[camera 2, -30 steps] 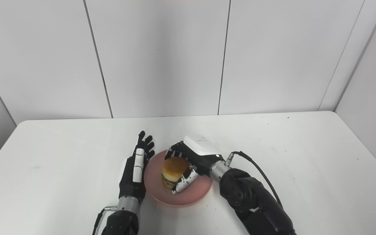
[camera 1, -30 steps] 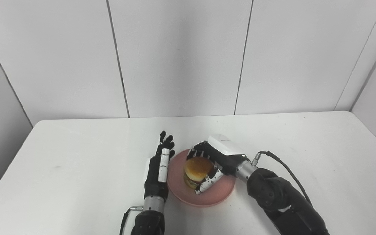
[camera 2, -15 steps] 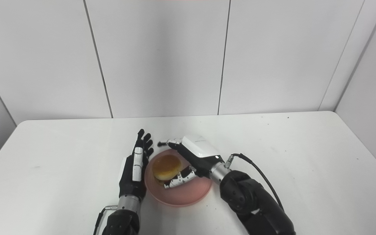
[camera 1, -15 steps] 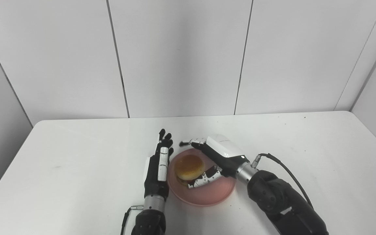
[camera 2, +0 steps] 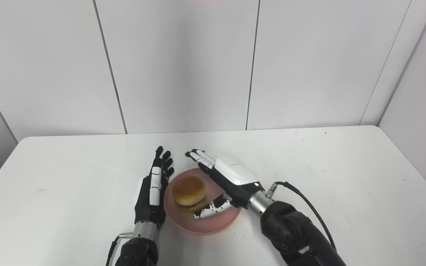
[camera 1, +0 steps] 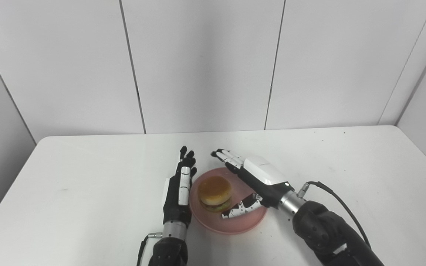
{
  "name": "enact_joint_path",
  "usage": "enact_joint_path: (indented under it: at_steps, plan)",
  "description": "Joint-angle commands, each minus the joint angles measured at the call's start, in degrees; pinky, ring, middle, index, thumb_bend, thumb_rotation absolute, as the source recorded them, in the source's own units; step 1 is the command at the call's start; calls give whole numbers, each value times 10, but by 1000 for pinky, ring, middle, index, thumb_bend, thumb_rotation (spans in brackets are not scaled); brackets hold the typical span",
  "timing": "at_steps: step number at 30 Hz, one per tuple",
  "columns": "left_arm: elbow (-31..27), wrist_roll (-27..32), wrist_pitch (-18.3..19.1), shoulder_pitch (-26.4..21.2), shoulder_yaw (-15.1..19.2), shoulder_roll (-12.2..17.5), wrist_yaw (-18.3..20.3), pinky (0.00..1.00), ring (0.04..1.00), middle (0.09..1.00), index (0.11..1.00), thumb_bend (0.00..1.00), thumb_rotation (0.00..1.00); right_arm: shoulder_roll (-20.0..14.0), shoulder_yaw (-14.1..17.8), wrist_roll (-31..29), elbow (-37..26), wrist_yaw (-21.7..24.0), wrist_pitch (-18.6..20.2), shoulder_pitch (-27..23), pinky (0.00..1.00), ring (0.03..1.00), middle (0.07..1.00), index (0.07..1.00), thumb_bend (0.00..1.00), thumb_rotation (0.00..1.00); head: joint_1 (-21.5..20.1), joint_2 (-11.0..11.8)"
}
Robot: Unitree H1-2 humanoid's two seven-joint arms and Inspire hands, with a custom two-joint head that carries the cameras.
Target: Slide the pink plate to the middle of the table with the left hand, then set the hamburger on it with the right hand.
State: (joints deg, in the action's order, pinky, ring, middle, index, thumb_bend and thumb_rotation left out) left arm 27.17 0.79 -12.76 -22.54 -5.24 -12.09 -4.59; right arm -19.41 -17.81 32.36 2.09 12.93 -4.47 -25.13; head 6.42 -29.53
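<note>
Item: one hamburger (camera 1: pixel 215 193), upright on one pink plate (camera 1: pixel 248 223) near mid-table (camera 1: pixel 87 177). Right hand (camera 1: pixel 261 176): fingers straight and close together, holding nothing, thumb lying just beside the bun. Left hand (camera 1: pixel 179 192): flat, fingers straight, against the plate's left rim. Risk: a withdrawing thumb could clip the hamburger and topple it.

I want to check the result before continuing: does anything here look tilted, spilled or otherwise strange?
Nothing stands out. The hamburger sits upright on the pink plate, toward its left side. The right robot hand is open beside it; the left robot hand rests open along the plate's left rim.
</note>
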Motion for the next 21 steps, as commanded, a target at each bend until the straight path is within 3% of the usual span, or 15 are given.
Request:
enact_joint_path:
  at_steps: [1, 3, 4, 9, 13, 16, 21]
  plan:
    - [21, 1, -1, 39, 2, 0, 6, 966, 968, 966, 980, 681, 1000, 11, 30, -34, 1, -40, -39, -3, 879, 1000, 1000, 995, 758, 321, -3, -1]
    - [19, 2, -1, 40, 3, 0, 6, 970, 968, 968, 984, 674, 1000, 25, 53, -59, 15, -62, -48, 10, 882, 1000, 1000, 1000, 730, 422, -6, -1]
    - [18, 1, -3, 41, 4, 0, 4, 958, 957, 961, 978, 669, 1000, 32, 61, -68, 19, -69, -48, 14, 855, 998, 1000, 1000, 712, 532, -6, -1]
    - [23, -2, -16, 40, 4, 5, 5, 952, 949, 958, 976, 665, 1000, 54, 88, -107, 31, -83, -50, 28, 847, 990, 1000, 1000, 665, 649, -11, 0]
    - [19, 0, -16, 41, 5, 8, 8, 968, 950, 961, 981, 671, 1000, 81, 114, -162, 50, -95, -59, 30, 955, 1000, 1000, 1000, 669, 802, -16, -1]
    - [17, 7, -13, 42, 8, 8, 12, 987, 958, 964, 982, 680, 1000, 97, 131, -191, 72, -105, -72, 29, 980, 1000, 1000, 1000, 629, 839, -22, -1]
    - [16, 8, -8, 41, 15, 7, 10, 1000, 958, 958, 971, 719, 1000, 130, 164, -273, 95, -98, -59, 27, 1000, 1000, 1000, 1000, 621, 842, -29, -3]
